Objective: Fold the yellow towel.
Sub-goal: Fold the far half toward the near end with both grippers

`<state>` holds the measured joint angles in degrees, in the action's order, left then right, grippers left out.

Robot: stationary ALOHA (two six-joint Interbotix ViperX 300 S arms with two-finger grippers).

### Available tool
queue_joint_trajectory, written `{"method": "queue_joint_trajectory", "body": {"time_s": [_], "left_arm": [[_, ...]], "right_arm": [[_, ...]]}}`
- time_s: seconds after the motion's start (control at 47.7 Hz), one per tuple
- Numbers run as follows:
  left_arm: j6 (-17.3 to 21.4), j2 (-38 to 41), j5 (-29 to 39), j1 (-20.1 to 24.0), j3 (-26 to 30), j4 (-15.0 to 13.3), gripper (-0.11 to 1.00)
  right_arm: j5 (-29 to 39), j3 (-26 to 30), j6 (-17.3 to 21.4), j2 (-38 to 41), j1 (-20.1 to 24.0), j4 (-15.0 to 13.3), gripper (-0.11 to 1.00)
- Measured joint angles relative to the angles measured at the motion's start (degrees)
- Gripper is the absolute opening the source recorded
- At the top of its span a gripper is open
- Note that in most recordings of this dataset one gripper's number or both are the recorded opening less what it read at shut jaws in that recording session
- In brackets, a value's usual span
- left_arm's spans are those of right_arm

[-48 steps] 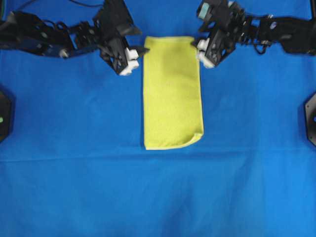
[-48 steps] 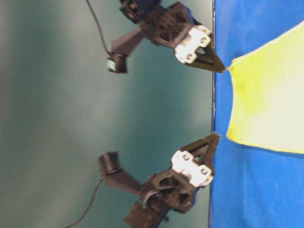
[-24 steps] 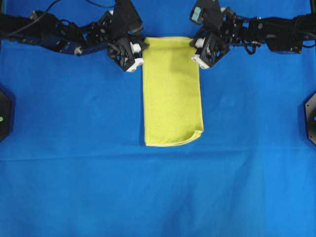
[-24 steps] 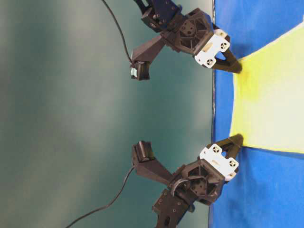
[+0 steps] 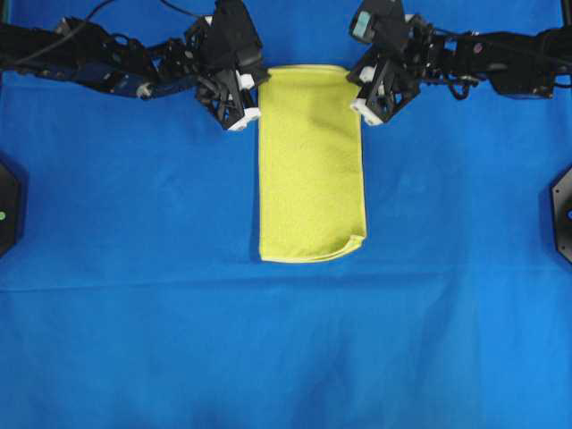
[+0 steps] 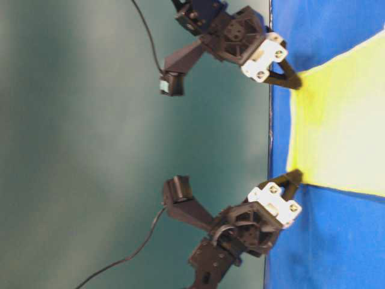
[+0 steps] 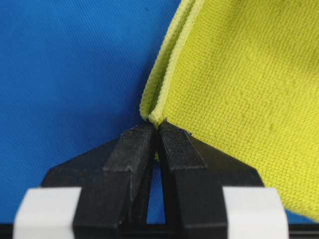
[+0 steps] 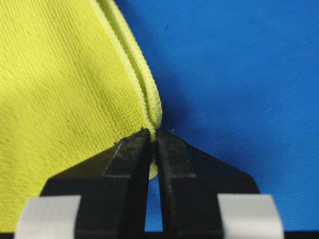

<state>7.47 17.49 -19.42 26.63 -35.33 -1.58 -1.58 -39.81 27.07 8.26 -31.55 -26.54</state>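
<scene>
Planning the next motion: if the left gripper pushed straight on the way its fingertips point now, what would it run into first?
The yellow towel itself. The left gripper is shut on the towel's corner, fingertips aimed across the folded cloth, so going on would push into and bunch it. Beyond that only the blue table cover shows.

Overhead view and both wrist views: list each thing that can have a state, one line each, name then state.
yellow towel: folded once into a long double-layered strip, lying flat on the blue cloth, both far corners pinched.
left end effector: shut on the yellow towel's corner, both layers between the fingertips.
right end effector: shut on the yellow towel's opposite far corner at the hem.
blue cloth: spread flat under the towel.
</scene>
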Motion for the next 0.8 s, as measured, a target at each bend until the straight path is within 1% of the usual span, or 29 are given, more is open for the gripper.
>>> {"method": "queue_joint_trajectory", "body": {"time_s": [0.084, 0.189, 0.252, 0.461, 0.608, 0.797], "left_arm": [[0.4, -1.2, 0.0, 1.1, 0.1, 0.0, 0.01], [2.5, -1.8, 0.0, 2.4, 0.4, 0.0, 0.01], [3.1, -1.8, 0.1, 2.8, 0.5, 0.0, 0.01], [3.0, -2.5, 1.1, 2.7, 0.8, 0.1, 0.01], [3.0, -5.3, 3.2, 1.0, -0.4, 0.0, 0.01], [1.5, -10.2, 4.2, -2.3, -3.4, 0.0, 0.01]], "right_arm": [[0.0, 0.0, 0.0, -1.2, -1.0, 0.1, 0.04], [-0.1, 0.0, 0.2, -1.8, -2.3, 0.0, 0.04], [-0.1, 0.1, 0.0, -1.8, -2.7, 0.0, 0.04], [0.0, -0.2, 0.0, -2.6, -2.7, 0.0, 0.04], [0.0, -1.6, 0.3, -5.6, -1.5, 0.1, 0.04], [1.4, -4.0, 1.2, -10.5, 2.7, 0.8, 0.04]]}}
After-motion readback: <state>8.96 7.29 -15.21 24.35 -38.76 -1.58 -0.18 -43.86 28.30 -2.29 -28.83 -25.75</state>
